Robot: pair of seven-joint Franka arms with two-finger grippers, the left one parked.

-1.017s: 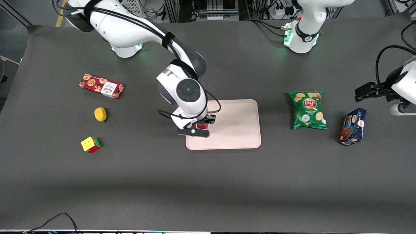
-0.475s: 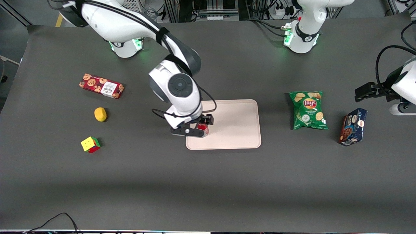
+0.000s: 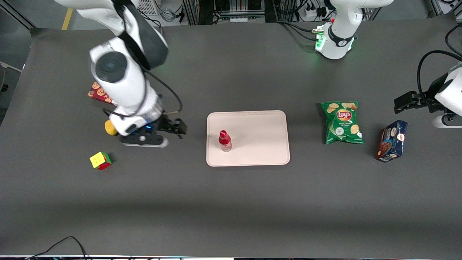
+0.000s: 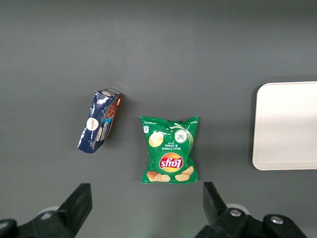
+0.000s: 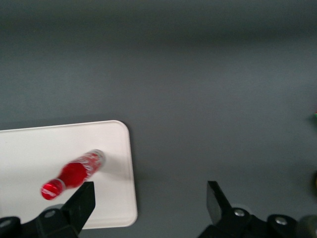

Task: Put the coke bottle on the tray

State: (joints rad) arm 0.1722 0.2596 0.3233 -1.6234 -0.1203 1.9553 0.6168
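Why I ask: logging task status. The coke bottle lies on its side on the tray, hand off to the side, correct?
Not quite: the front view shows the coke bottle standing upright on the tray, not lying down. The hand, open, is indeed off to the side.

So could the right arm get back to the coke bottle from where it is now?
Probably yes. The coke bottle stands upright on the tray with nothing around it, and the end effector, open, hangs over bare table beside the tray, toward the working arm's end.
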